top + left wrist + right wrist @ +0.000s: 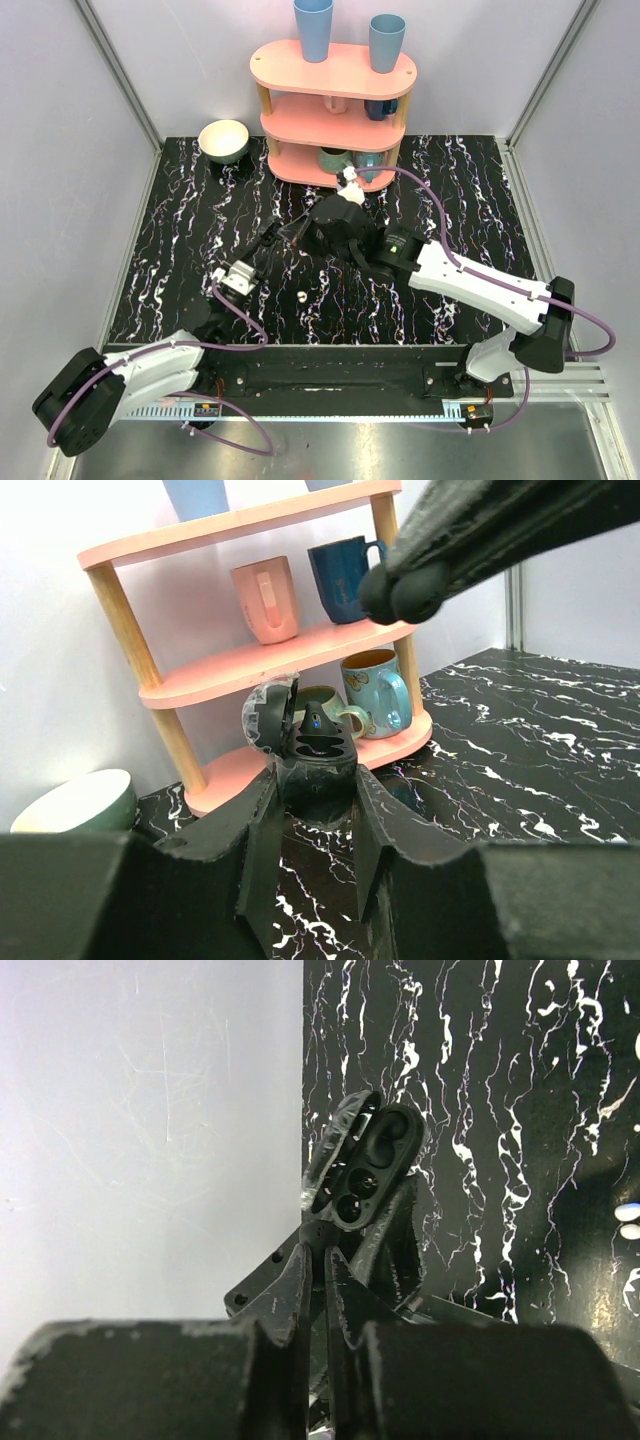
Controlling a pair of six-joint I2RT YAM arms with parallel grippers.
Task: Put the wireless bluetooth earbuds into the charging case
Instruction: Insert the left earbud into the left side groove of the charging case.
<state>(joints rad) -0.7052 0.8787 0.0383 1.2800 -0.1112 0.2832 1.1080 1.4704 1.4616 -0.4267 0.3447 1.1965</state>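
Left claw (318, 792) is pinching the case (318, 758) from both sides, one finger on each flank of its lower half. From the left wrist view the case looks dark rather than white. It stands upright with its lid (268, 712) swung open to the left, and I can see the sockets inside. In the right wrist view the same open case faces me with round dark wells in it, and the marbled black surface (450, 190) is behind it.

Right claw (318, 1260) has its fingers pressed together with only a hairline gap. I cannot tell whether anything tiny sits between the tips. In the left wrist view those closed tips hang above and to the right of the case, near it but apart from it.

Overhead, both arms meet near the middle of the surface, in front of the pink shelf (335, 70). One small white bud (302, 296) lies on the surface just to the near side of the two claws, apart from both. I also see a couple of white specks at the right edge of the right wrist view, too small to call.

Behind them, two blue cups (313, 28) stand on top of the shelf and mugs (375, 690) sit on its lower tiers. A pale bowl (223, 140) rests on the surface just left of the shelf.
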